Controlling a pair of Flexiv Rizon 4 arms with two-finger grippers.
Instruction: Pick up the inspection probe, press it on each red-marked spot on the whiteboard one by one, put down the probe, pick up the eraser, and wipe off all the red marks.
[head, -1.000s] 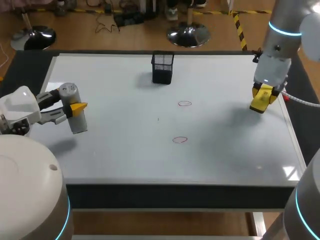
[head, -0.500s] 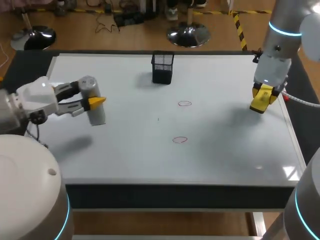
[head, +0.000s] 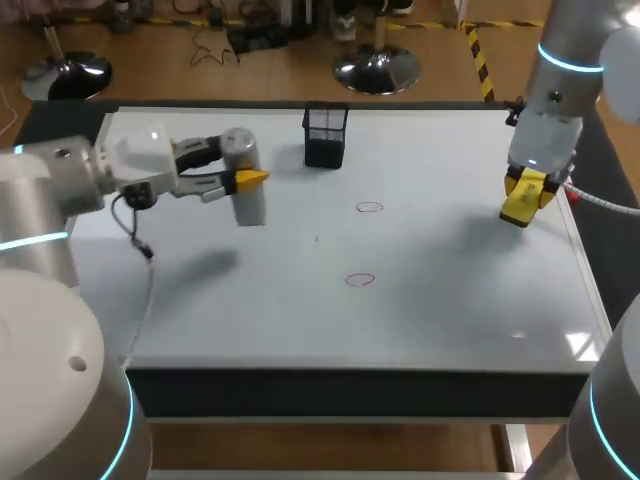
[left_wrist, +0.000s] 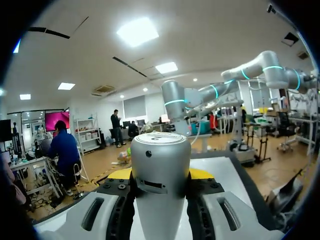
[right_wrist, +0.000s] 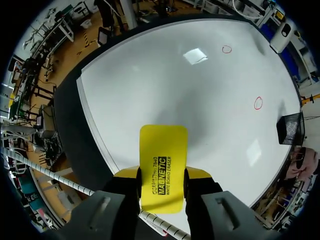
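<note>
While my left gripper (head: 240, 172) pinches the probe (head: 246, 195) upright over the whiteboard's (head: 450, 300) left part, the red marks (head: 369, 207) lie well off rightward; my right gripper (head: 522, 195) clamps the eraser (head: 520, 208) farther right.

Light: bright, even, from overhead.
Glare: pale patches on the whiteboard (head: 450, 320), near its front right corner and ahead of my right gripper (right_wrist: 162, 172).
Shadows: soft, on the board under my left gripper (head: 240, 165) and its probe (head: 248, 200).
</note>
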